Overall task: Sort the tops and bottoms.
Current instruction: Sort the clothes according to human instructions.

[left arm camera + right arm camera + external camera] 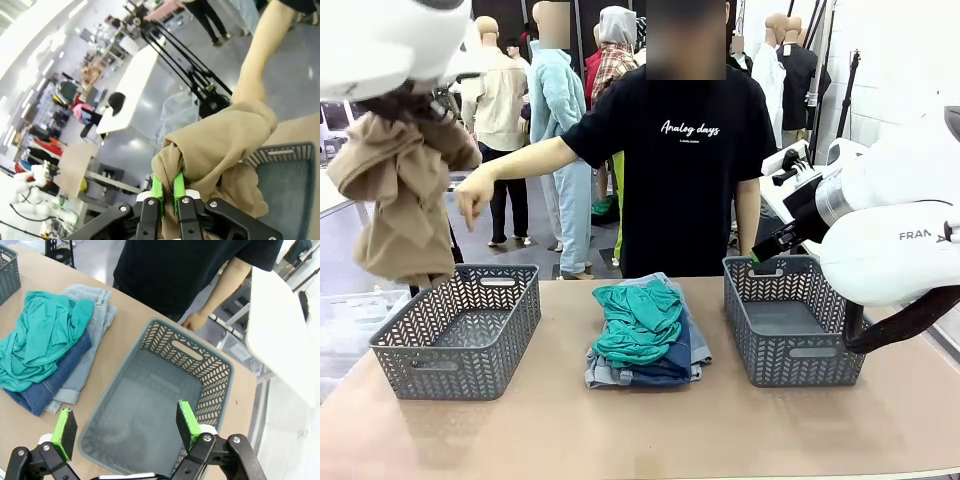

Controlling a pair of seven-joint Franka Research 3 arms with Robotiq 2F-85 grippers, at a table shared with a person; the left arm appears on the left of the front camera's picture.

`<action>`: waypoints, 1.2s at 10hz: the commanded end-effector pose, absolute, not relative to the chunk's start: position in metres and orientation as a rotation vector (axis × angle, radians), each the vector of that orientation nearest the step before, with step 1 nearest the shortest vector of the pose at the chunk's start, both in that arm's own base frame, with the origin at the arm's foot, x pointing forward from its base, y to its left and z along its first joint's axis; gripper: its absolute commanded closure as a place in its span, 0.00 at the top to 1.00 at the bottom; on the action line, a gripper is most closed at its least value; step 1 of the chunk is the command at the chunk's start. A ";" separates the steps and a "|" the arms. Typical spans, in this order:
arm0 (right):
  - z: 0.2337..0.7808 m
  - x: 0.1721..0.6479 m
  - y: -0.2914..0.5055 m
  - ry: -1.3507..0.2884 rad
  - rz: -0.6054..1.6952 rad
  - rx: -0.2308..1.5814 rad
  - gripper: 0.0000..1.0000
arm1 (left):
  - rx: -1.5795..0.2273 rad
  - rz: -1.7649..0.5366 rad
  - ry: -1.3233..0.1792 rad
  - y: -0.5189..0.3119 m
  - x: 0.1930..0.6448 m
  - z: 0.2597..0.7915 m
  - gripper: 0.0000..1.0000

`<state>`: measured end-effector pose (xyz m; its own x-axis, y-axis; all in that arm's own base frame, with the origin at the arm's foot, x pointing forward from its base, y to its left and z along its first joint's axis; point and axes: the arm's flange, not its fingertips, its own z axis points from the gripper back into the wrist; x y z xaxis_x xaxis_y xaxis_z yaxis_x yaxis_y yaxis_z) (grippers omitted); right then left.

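Observation:
My left gripper [168, 192] is shut on the tan-beige top [220, 145], which hangs bunched high above the left grey basket [460, 330]; the same tan top [405, 190] dangles at the front view's upper left. A teal-green top [638, 318] lies crumpled on a stack of denim bottoms [660, 368] at the table's middle, a dark blue pair [47, 382] over a light blue pair [95, 310]. Over the right grey basket [150, 405] my right gripper [122, 427] hovers open and holds nothing.
A person in a black T-shirt stands at the far side, one hand [473, 195] pointing down toward the left basket, the other hand [194, 320] by the right basket's far rim. Bare table [650, 430] lies in front of the pile.

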<state>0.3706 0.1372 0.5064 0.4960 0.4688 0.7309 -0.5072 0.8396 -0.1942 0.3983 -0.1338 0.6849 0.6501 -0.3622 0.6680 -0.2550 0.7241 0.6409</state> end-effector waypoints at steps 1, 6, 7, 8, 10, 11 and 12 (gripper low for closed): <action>0.506 0.371 0.138 -0.874 0.591 0.044 1.00 | 0.698 -0.030 -0.875 -0.117 0.387 0.659 0.00; 0.506 0.371 0.138 -0.874 0.591 0.044 1.00 | 0.751 -0.051 -0.859 -0.124 0.397 0.664 0.00; 0.506 0.371 0.138 -0.874 0.591 0.044 1.00 | 0.733 -0.046 -0.849 -0.125 0.393 0.653 0.00; 0.506 0.371 0.138 -0.874 0.591 0.044 1.00 | 0.620 -0.033 -0.744 -0.118 0.409 0.645 0.00; 0.506 0.371 0.138 -0.874 0.591 0.044 1.00 | 0.480 0.057 -0.608 -0.087 0.439 0.626 0.00; 0.506 0.371 0.138 -0.874 0.591 0.044 1.00 | 0.345 0.054 -0.539 -0.078 0.450 0.614 0.00; 0.506 0.371 0.138 -0.874 0.591 0.044 1.00 | 0.270 0.029 -0.535 -0.081 0.449 0.605 0.00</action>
